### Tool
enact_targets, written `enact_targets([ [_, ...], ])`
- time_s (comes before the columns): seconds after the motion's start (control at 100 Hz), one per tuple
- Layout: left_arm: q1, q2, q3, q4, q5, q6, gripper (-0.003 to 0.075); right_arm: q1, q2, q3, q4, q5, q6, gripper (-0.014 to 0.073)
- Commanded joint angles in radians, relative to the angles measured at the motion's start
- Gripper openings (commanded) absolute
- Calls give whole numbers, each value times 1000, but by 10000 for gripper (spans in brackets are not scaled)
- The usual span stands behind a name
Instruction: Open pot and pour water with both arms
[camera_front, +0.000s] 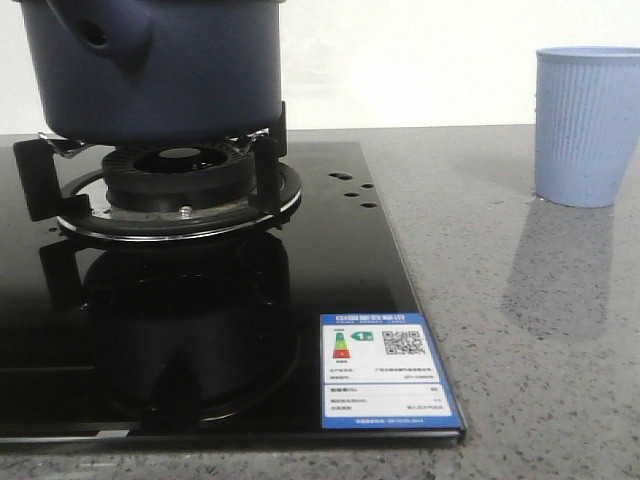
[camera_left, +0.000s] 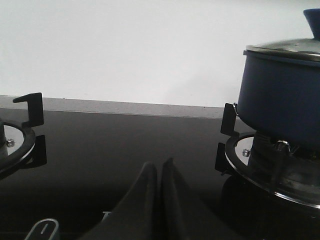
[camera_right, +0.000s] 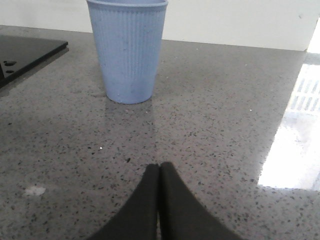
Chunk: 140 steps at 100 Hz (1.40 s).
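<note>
The dark navy pot (camera_front: 160, 65) sits on the burner grate at the back left of the black glass hob (camera_front: 330, 260), its stubby handle (camera_front: 120, 35) with a hole facing forward. In the left wrist view the pot (camera_left: 282, 95) carries a glass lid (camera_left: 285, 49) with a blue knob (camera_left: 314, 22). My left gripper (camera_left: 160, 165) is shut and empty, low over the hob, beside the pot and apart from it. My right gripper (camera_right: 159, 166) is shut and empty over the grey counter, short of the pale blue ribbed cup (camera_right: 128, 50). Neither gripper shows in the front view.
The cup (camera_front: 585, 125) stands on the speckled counter (camera_front: 530, 330) at the right, off the hob. A second burner grate (camera_left: 22, 130) shows beside the left gripper. An energy label (camera_front: 385, 370) sits at the hob's front corner. A white wall runs behind.
</note>
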Motion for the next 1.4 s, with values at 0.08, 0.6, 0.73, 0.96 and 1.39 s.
enact_targets([
  [0.08,3,-24,15,0,-68,-6,-16,-7,-20,16,-7,-85,-4,-61],
  [0.6,3,-24,15,-11,-68,-6,-16,-7,-20,16,14,-98,-3,-61],
  [0.73,3,-24,15,-15,-68,-6,-16,-7,-20,16,98,-110,-3,-61],
  [0.96,3,-24,15,-239,-100,-6,-16,-7,-20,16,305,-204,-3,-61],
  [1.39,3,-24,-40,-479,-152,-6,-16,-7,-20,-16,527,-224,-3,-60],
])
